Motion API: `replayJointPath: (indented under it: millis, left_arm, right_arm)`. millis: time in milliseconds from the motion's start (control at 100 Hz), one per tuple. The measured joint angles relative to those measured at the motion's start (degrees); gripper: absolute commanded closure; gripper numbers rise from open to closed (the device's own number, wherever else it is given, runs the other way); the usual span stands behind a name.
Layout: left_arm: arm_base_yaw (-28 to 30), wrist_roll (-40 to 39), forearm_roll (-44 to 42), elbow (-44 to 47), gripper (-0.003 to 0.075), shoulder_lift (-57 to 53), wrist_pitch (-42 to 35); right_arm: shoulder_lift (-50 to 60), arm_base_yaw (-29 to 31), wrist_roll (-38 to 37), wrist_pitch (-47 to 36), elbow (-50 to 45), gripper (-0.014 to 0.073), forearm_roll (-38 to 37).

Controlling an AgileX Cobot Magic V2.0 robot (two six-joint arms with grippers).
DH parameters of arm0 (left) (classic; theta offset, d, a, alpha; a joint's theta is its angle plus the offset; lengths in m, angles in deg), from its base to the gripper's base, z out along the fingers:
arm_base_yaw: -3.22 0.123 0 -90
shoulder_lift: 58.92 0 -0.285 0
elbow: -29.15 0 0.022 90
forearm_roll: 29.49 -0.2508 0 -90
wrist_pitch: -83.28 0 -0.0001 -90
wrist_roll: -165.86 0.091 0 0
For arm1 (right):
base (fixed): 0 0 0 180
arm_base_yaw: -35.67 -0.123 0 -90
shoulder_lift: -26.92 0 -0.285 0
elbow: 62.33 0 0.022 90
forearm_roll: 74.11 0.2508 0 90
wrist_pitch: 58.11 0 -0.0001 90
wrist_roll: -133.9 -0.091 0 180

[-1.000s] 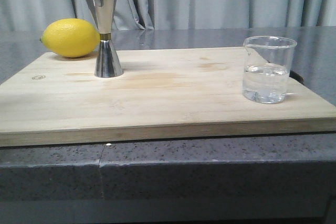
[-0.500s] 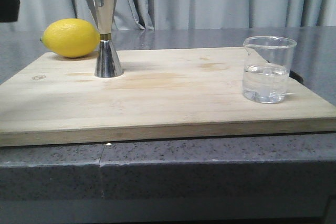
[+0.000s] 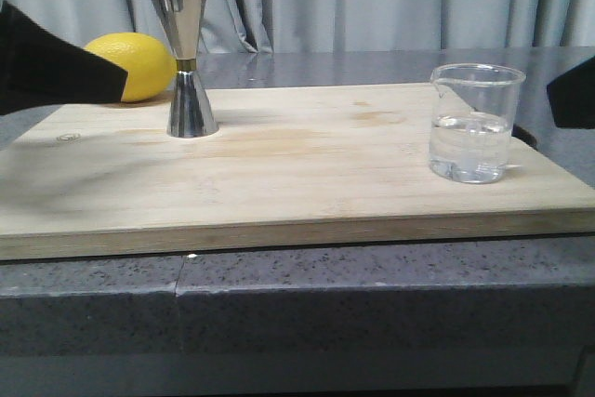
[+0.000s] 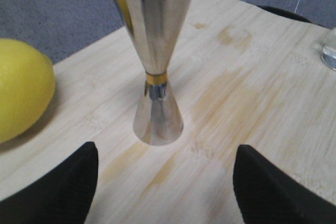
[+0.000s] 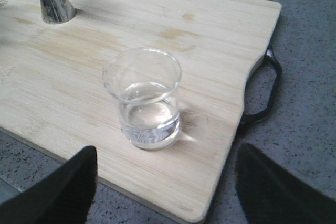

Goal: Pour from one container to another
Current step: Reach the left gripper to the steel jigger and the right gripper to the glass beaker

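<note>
Both arms have swung into the front view since a moment ago: the left gripper point(image 3: 56, 72) now reaches in from the left edge and hides part of the lemon point(image 3: 139, 62), and the right gripper point(image 3: 575, 92) pokes in at the right edge. Neither one holds anything. In the wrist views each pair of fingers is spread wide, the left pair either side of the jigger point(image 4: 152, 51), the right pair either side of the beaker point(image 5: 144, 98), touching neither. That jigger stands upright near the back left of the cutting board point(image 3: 307, 165), just beside the lemon. Over at the board's right end sits the beaker, upright, clear liquid filling roughly its lower half. Jigger and beaker are well apart.
</note>
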Motion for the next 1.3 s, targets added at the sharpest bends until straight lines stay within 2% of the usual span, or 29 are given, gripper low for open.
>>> replayJointPath:
  millis: [310, 970, 1300]
  left_arm:
    - [0.00, 1.71, 0.00, -5.03, 0.0218, 5.09, 1.84]
    - [0.00, 3.28, 0.00, -10.31, 0.0227, 15.22, 9.19]
    - [0.00, 3.28, 0.00, -12.99, 0.0227, 18.44, 12.54]
  right_arm:
    - [0.00, -3.01, 0.10, -7.61, -2.70, 0.0100, 0.73]
    - [-0.13, -3.01, 0.10, -9.20, -2.80, 0.0100, 1.57]
    - [-6.68, -4.28, 0.10, -10.40, -2.80, 0.0100, 1.57]
